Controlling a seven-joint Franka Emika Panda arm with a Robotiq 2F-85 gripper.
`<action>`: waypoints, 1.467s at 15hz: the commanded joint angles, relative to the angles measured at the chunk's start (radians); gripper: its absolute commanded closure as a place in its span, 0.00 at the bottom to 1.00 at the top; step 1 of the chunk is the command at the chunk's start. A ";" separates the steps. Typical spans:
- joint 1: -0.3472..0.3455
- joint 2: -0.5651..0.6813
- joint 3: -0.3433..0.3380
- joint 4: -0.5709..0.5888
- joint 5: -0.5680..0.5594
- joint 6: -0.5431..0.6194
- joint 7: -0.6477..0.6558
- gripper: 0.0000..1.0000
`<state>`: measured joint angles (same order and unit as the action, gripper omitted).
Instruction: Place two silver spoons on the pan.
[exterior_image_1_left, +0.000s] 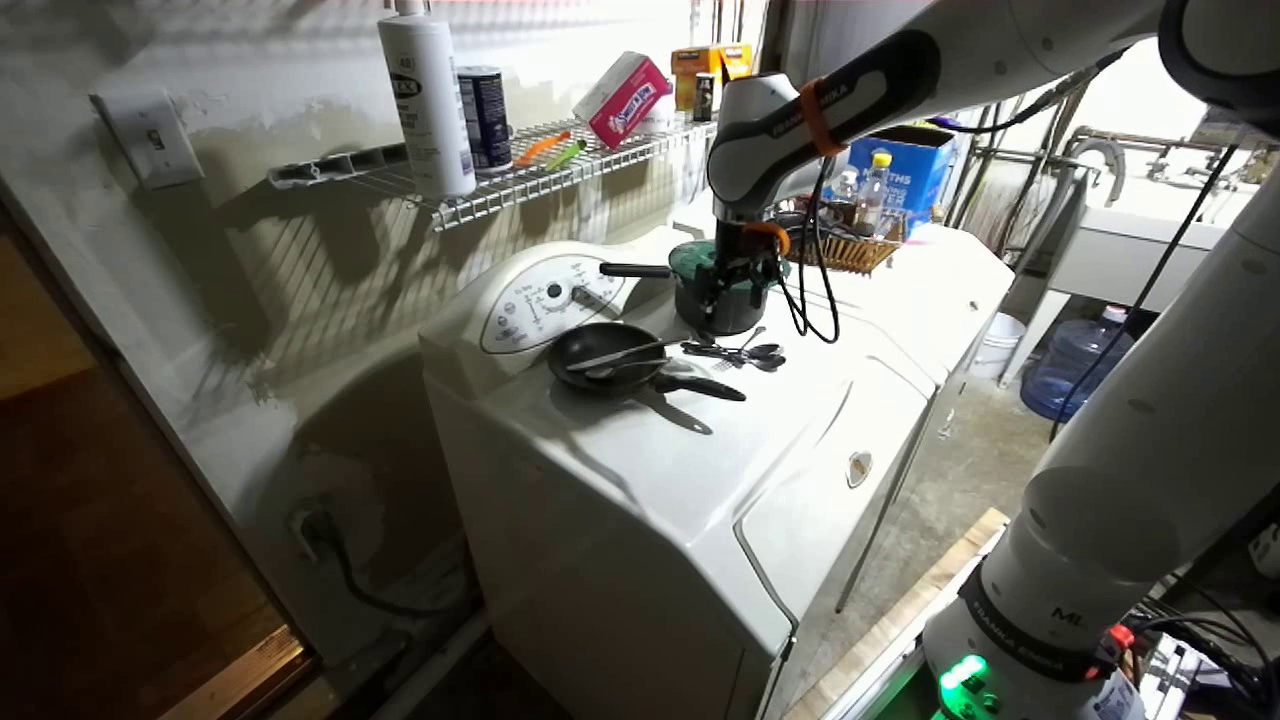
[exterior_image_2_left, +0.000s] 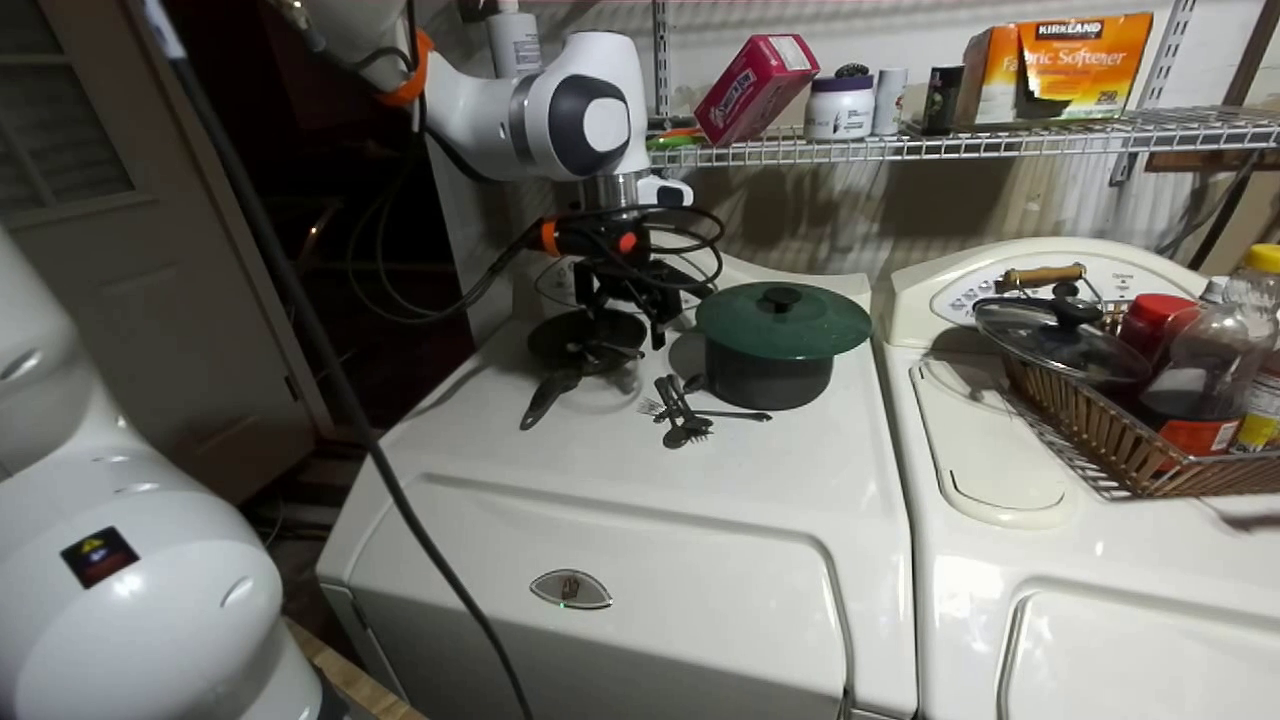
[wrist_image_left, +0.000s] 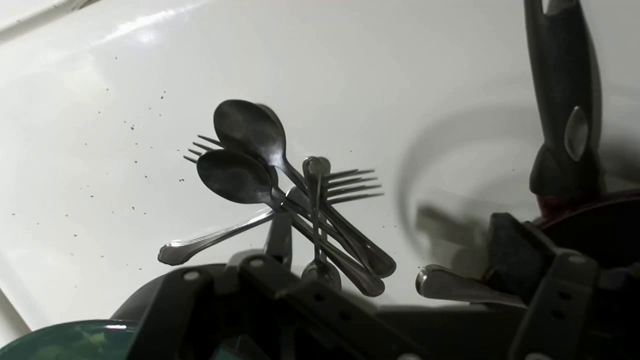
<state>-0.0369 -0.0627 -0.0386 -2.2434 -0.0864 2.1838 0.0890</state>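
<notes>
The black pan (exterior_image_1_left: 572, 347) stands on the white machine, also in an exterior view (exterior_image_2_left: 545, 342); its handle (wrist_image_left: 565, 90) shows in the wrist view. In the pan lie two slim silver utensils (exterior_image_1_left: 625, 354) that look like spoons; one handle end (wrist_image_left: 445, 285) sticks out past the rim. A crossed pile of spoons and forks (exterior_image_2_left: 685, 412) lies beside the pan; two dark spoon bowls (wrist_image_left: 250, 130) show on it in the wrist view. My gripper (wrist_image_left: 392, 245) is open, nothing between its fingers, above the surface between pan and pile, also in both exterior views (exterior_image_1_left: 735, 290) (exterior_image_2_left: 620, 318).
A dark pot with a green lid (exterior_image_2_left: 785, 318) stands right beside the pile and close to the gripper. A wire shelf (exterior_image_1_left: 560, 170) with bottles and boxes hangs on the wall above. A basket (exterior_image_2_left: 1090, 410) with bottles and a glass lid stands on the neighbouring machine.
</notes>
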 joint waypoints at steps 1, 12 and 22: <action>-0.002 -0.004 0.002 -0.004 0.000 0.001 0.003 0.00; -0.040 0.085 -0.036 -0.021 -0.083 0.207 0.042 0.32; -0.032 0.205 -0.048 -0.020 -0.078 0.352 0.049 0.90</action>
<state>-0.0755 0.1135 -0.0834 -2.2590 -0.1605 2.4866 0.1242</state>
